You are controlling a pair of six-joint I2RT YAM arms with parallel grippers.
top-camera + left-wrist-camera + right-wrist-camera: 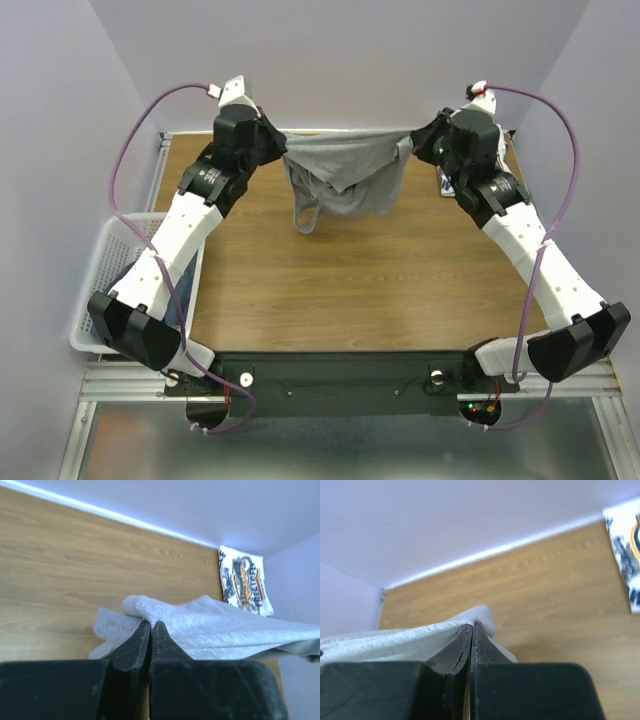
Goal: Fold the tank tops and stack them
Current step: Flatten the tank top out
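My left gripper [151, 625] is closed, its two black fingers pressed together on a bunched edge of the light grey tank top [345, 170]. My right gripper [472, 626] is clamped the same way on the opposite edge. Between the two the cloth's upper edge runs in a nearly straight, taut line, held up over the wooden table [350, 300]. The rest sags below that line in loose folds, and a strap loop hangs lowest, nearer my left gripper than my right. I cannot tell whether that lowest part touches the table. The white tank top with the blue-and-orange print [243, 580] lies flat on the table, apart from the grey one. It sits on the outer side of my right gripper, away from my left one, close to the wall, and my right wrist covers most of it from above. The white lattice basket [100, 270] sits off the table's edge on the outer side of my left arm, well behind my left gripper
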